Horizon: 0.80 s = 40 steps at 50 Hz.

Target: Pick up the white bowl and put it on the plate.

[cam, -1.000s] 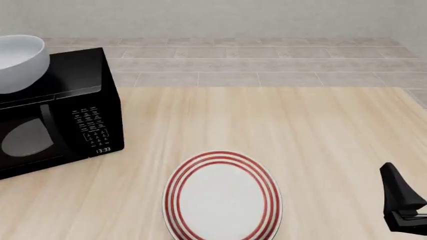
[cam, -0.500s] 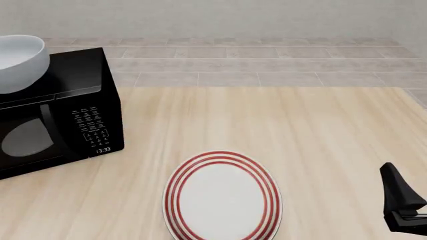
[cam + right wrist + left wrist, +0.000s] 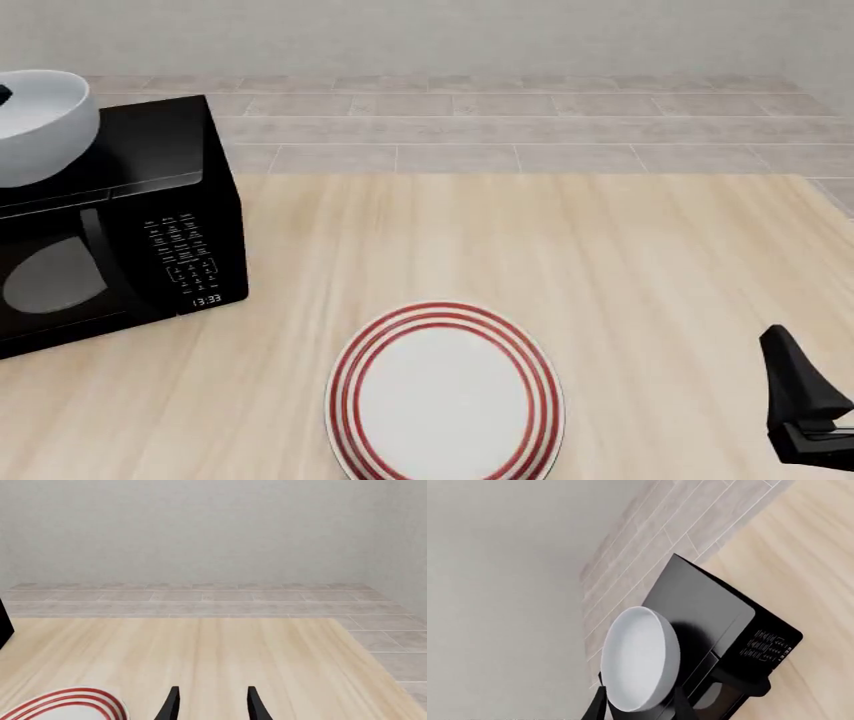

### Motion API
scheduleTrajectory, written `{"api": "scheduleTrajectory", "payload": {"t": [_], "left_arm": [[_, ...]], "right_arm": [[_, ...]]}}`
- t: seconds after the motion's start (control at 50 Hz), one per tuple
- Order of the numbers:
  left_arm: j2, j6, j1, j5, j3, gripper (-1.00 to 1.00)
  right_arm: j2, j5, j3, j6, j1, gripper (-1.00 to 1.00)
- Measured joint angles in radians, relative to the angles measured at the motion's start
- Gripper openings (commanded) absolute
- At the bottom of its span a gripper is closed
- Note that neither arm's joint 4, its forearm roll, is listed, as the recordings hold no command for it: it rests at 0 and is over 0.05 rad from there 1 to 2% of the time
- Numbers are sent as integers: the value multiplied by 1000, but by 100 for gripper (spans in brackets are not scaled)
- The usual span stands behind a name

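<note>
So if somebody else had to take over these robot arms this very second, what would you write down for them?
Left gripper: its open fingers are still approaching the white bowl; it has no grip yet.
Right gripper: open and empty, low over the table, to the right of the plate.
The bowl is resting on top of the black microwave at the far left.
The plate lies bare near the front edge.
Done: nothing yet; the left arm is still on its way to the bowl.
Left: grip the bowl, carry it over, set it on the plate, let go.

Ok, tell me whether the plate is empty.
Empty: the plate shows only its bare white centre and red rings; the white bowl is up on the microwave.
</note>
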State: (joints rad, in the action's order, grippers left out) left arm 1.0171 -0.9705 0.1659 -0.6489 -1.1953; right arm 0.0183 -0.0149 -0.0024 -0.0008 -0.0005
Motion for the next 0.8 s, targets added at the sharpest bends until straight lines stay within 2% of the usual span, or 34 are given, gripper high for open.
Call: {"api": "scheduleTrajectory", "payload": {"t": [0.8], "left_arm": [[164,-4,53,187,78,100]], "right_arm": [[0,0,0,0,0,100]]}}
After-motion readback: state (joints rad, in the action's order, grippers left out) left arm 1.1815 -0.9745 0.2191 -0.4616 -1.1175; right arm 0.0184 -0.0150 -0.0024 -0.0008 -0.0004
